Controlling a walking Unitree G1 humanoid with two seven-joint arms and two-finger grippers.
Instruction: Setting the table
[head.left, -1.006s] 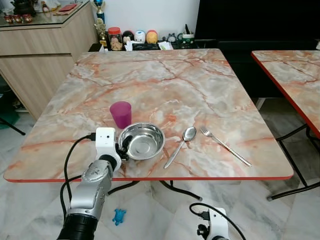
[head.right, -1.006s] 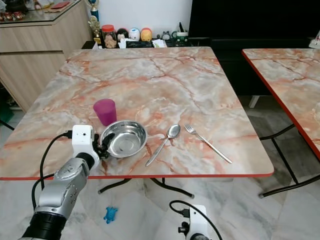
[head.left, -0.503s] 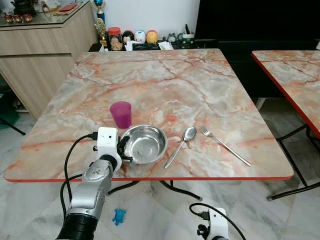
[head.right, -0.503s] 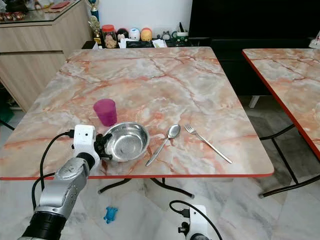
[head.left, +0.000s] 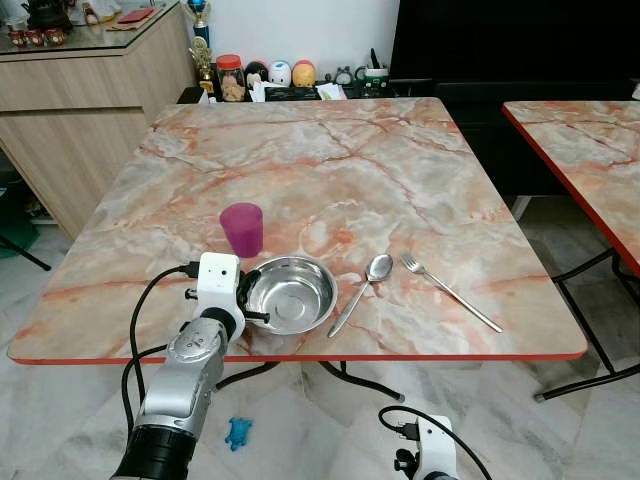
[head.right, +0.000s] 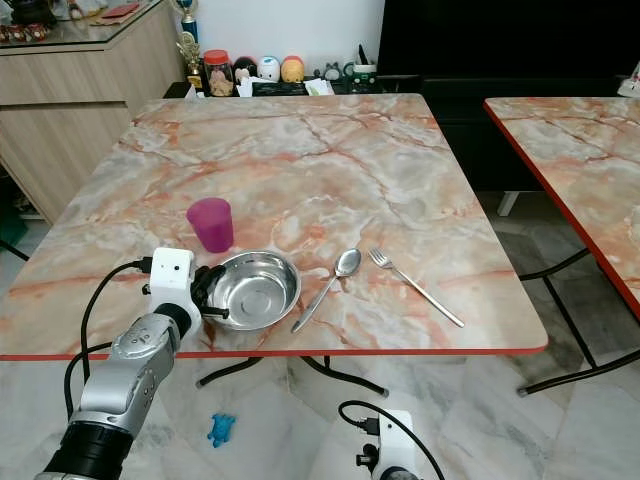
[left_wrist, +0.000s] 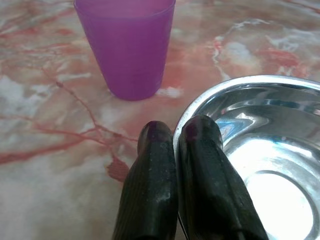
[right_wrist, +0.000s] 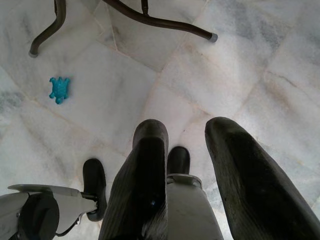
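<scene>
Currently the left claw (head.left: 243, 300) is clamped on the near-left rim of the steel bowl (head.left: 290, 294), which sits on the bench (head.left: 340, 170) just beside the purple cup (head.left: 242, 229), with the spoon (head.left: 362, 292) and fork (head.left: 449, 291) to its right. Risk: the thin rim pinch could slip, or a drag could knock the cup or spoon. The right claw (right_wrist: 192, 165) hangs below the bench with fingers apart; its arm is mostly cut off in the head views.
</scene>
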